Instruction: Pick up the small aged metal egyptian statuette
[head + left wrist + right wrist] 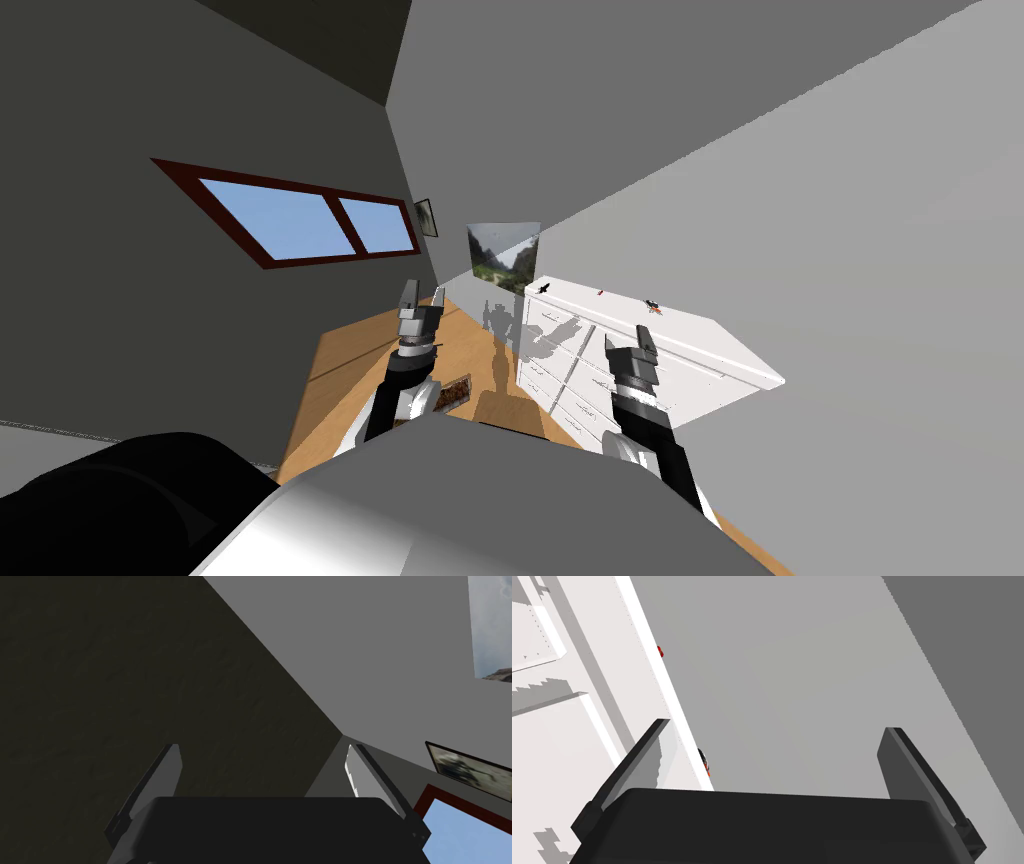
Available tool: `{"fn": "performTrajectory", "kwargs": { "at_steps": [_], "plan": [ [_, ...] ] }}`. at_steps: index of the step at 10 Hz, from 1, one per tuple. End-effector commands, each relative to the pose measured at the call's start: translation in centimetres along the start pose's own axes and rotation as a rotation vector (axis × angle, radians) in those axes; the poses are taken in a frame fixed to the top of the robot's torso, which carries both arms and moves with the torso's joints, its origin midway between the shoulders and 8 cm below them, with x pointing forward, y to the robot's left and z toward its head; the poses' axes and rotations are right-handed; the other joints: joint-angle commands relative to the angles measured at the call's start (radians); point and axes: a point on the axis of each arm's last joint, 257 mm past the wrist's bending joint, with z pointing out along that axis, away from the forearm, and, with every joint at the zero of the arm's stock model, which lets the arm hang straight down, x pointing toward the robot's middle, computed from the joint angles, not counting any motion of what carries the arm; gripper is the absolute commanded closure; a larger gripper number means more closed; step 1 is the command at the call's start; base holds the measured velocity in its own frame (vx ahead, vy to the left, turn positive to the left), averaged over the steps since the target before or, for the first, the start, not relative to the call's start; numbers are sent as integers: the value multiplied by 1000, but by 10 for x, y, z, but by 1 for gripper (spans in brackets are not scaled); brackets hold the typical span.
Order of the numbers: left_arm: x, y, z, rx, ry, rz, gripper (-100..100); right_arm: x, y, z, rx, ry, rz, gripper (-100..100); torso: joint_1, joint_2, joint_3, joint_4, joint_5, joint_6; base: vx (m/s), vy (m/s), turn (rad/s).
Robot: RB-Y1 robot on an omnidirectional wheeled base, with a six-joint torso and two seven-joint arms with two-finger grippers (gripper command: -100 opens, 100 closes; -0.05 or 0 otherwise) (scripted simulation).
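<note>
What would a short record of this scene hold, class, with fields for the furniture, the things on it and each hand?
furniture: white dresser
on top: small dark figure at the far end; tiny red thing in the middle; small black and orange thing nearest
left hand: open, holding nothing
right hand: open, holding nothing, before the dresser
target: likely the dark figure, too small to be sure; not yet grasped

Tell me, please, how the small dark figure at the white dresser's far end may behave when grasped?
The small dark figure stands tiny on the dresser: probably light, apt to tip if nudged. Its sharp outline suggests rigidity.
</note>
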Motion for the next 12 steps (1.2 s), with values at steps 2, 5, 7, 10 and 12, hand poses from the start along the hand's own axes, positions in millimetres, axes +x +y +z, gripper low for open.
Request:
{"fn": "performTrajectory", "kwargs": {
  "at_steps": [2,5,7,10,12],
  "plan": [
    [0,0,0,0,0,0,0,4,8,4,-26,64,-90,-100,0,0,0,0,0,0,2,0,-51],
    [0,0,0,0,0,0,0,8,20,10,-72,131,-207,-100,0,0,0,0,0,0,5,2,-36],
    [0,0,0,0,0,0,0,10,28,14,-105,164,-276,-100,0,-1,0,0,0,0,8,4,-54],
    [0,0,0,0,0,0,0,15,46,21,-190,232,-435,-100,0,-1,0,0,0,0,11,8,-54],
    [0,0,0,0,0,0,0,21,66,27,-292,286,-591,-100,1,-1,-1,0,0,0,18,17,-63]
  ]
}}
